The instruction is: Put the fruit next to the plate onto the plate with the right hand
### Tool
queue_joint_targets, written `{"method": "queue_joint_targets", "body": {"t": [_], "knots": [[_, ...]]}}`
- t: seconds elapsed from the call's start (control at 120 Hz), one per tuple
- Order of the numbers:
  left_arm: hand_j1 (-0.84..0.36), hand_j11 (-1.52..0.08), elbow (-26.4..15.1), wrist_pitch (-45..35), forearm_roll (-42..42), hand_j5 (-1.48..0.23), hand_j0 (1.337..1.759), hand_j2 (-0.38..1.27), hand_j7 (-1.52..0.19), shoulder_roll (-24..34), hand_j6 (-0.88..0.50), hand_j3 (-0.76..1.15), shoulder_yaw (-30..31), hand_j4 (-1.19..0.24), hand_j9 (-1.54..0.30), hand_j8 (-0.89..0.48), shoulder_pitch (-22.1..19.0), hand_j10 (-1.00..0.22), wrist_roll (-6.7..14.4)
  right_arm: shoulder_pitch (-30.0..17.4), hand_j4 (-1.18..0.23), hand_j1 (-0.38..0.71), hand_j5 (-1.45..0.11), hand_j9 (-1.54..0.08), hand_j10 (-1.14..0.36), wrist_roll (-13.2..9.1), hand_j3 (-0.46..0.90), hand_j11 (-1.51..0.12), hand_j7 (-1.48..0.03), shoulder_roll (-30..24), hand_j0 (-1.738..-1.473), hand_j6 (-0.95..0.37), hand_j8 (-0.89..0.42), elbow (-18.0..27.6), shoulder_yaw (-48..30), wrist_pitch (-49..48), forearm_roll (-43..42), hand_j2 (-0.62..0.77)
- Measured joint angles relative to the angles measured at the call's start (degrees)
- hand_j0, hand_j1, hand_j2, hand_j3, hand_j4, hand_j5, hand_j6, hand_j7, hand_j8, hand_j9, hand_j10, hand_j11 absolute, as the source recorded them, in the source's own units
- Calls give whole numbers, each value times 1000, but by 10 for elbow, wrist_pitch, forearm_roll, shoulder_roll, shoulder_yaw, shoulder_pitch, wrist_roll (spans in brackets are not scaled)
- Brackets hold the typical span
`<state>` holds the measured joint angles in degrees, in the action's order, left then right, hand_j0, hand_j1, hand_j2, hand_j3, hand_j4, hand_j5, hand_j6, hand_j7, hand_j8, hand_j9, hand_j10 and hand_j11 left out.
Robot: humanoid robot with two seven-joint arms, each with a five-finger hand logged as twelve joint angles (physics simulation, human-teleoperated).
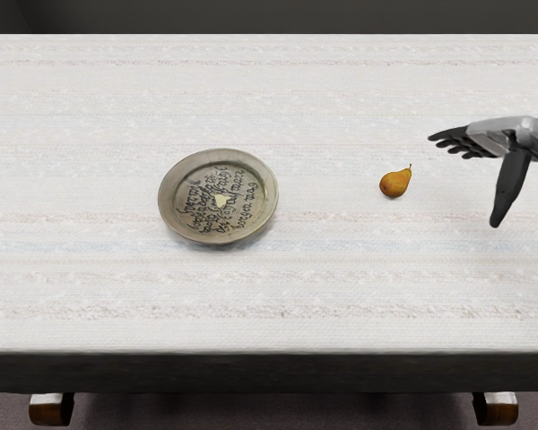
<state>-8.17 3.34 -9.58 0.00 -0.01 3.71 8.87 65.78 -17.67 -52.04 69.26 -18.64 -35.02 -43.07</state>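
Observation:
A small orange-brown pear (394,182) lies on the white tablecloth, to the right of a round grey-green plate (184,175) with dark lettering on its inside. The plate holds no fruit. My right hand (484,161) comes in from the right edge and hovers to the right of the pear, a clear gap apart from it. Its fingers (455,139) are stretched out toward the left and the thumb hangs down, holding nothing. The left arm does not show.
The table's front edge (269,354) runs across the bottom of the view, with dark wooden feet below it. The cloth spreads wide around the plate and the pear.

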Motion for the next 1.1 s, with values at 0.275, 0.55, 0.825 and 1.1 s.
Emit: {"method": "queue_joint_targets", "body": {"t": [0.275,0.55,0.825,1.1], "knots": [[325,-26,0,0,0,-26,1658,4,-26,0,-20,0,0,-20,-26,-20,0,-20,0,25,-6,-349,-1,0,-4,-51,0,0,0,-4,-1658,-8,-6,7,-4,0,3,0],[325,-26,0,0,0,-26,1658,4,-26,0,-20,0,0,-20,-26,-20,0,-20,0,61,-5,-349,-1,0,-4,-163,0,0,0,40,-1658,-7,-6,13,-8,0,-28,0],[325,-26,0,0,0,-26,1658,4,-26,0,-20,0,0,-20,-26,-20,0,-20,0,77,-5,-349,-1,0,-4,-173,0,0,0,84,-1658,-7,-5,72,-8,14,-188,0],[325,-26,0,0,0,-26,1658,4,-26,0,-20,0,0,-20,-26,-20,0,-20,0,47,-4,-349,-1,0,-3,-173,0,0,0,156,-1658,-6,-5,96,0,119,-294,1]]}}
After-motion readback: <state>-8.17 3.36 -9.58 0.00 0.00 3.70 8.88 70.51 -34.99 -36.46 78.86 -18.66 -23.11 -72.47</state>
